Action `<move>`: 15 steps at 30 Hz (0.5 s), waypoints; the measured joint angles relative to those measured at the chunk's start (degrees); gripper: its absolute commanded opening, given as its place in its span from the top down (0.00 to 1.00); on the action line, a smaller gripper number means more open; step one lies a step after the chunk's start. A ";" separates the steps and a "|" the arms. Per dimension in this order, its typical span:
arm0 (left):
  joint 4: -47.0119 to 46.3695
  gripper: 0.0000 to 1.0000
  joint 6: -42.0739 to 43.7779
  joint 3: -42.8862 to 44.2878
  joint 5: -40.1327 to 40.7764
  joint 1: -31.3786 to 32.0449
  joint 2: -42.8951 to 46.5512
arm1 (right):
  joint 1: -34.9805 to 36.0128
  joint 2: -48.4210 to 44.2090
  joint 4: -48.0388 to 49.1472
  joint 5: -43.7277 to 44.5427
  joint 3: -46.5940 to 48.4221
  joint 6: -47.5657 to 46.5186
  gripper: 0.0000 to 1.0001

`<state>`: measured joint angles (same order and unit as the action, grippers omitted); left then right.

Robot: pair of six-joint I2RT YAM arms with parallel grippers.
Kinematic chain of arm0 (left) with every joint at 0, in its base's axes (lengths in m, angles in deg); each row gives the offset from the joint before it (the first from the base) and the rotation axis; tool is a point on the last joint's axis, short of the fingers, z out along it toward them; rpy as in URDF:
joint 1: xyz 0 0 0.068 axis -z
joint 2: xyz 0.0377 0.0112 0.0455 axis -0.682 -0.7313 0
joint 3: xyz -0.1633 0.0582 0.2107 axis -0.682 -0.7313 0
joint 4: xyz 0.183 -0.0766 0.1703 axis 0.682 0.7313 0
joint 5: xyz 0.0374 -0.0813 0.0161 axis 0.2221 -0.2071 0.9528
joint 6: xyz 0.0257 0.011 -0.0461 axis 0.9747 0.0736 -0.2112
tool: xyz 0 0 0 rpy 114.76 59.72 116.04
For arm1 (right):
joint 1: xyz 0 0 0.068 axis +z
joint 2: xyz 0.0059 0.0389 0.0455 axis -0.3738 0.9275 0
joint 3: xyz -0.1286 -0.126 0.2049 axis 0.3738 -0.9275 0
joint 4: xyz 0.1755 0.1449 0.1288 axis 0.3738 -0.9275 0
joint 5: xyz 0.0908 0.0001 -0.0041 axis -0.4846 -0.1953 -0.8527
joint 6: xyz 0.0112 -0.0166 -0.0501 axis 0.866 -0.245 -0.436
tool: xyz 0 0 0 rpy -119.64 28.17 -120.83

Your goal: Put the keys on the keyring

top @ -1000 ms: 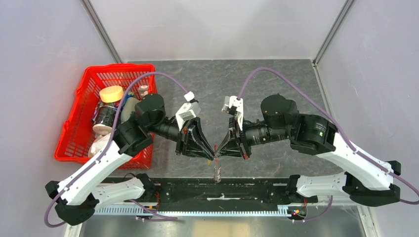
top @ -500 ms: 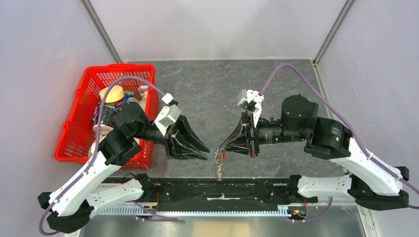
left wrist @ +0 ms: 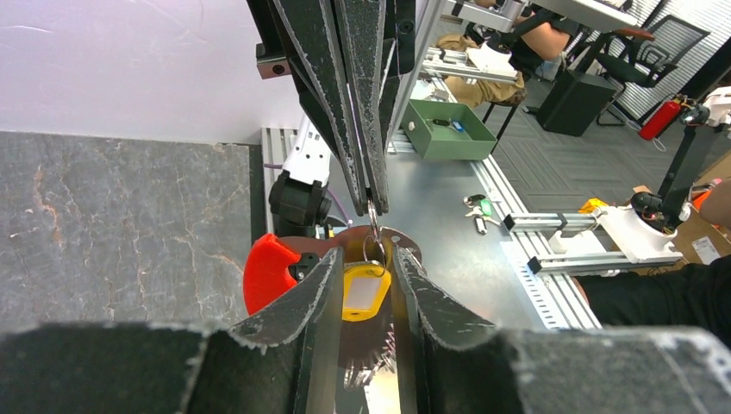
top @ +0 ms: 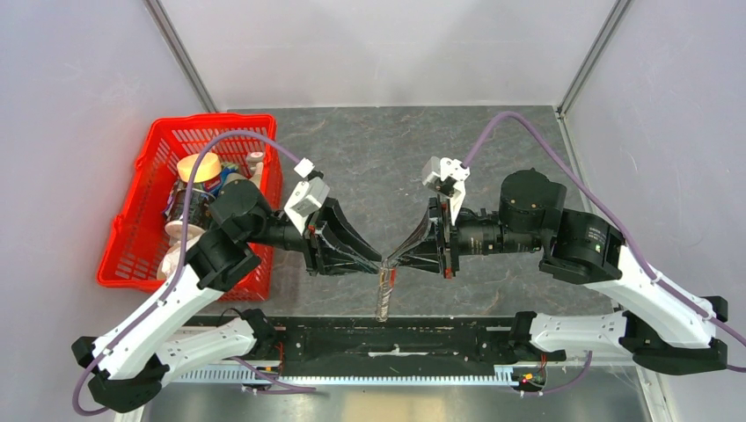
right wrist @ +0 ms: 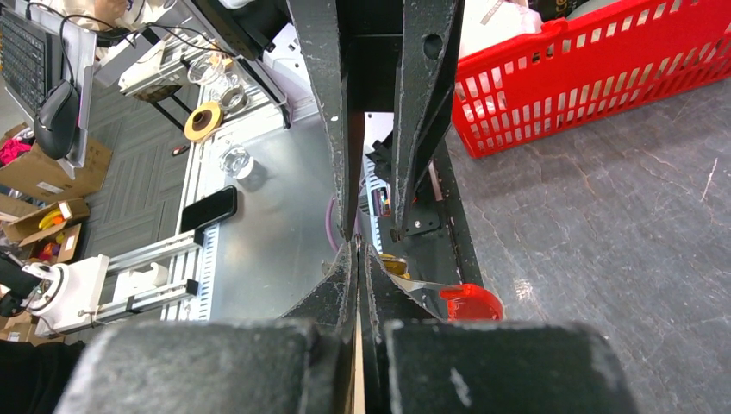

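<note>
My right gripper (top: 390, 261) is shut on a thin silvery keyring (left wrist: 372, 246) and holds it above the table's near edge. A yellow tag (left wrist: 366, 291) hangs from the ring. With it hang a brownish round key head (left wrist: 412, 245), a red-capped key (left wrist: 269, 272) and toothed key blades (left wrist: 379, 345). The bunch shows in the top view (top: 383, 297). My left gripper (top: 380, 261) is open by a narrow gap. Its fingertips (left wrist: 336, 259) flank the ring and the tag, tip to tip with the right gripper (left wrist: 372, 205). The right wrist view shows the red cap (right wrist: 470, 302).
A red basket (top: 132, 237) with a jar and bottles stands at the left of the grey stone-pattern table; it also shows in the right wrist view (right wrist: 586, 78). A black rail (top: 396, 338) runs along the near edge under the hanging keys.
Half a second ago my left gripper had drawn back to the left; it is now back at the right gripper's tips. The right gripper still holds the hanging bunch.
</note>
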<state>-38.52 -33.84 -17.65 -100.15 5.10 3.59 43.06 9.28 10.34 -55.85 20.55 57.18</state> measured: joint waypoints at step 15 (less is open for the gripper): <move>-1.11 0.98 -0.68 -0.66 0.44 0.00 0.07 | 0.00 -0.28 1.57 1.95 -0.55 0.98 1.00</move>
<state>-39.64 -34.52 -18.30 -99.72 5.10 3.65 43.06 9.00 11.92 -53.90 20.00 58.17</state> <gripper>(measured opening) 0.065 0.007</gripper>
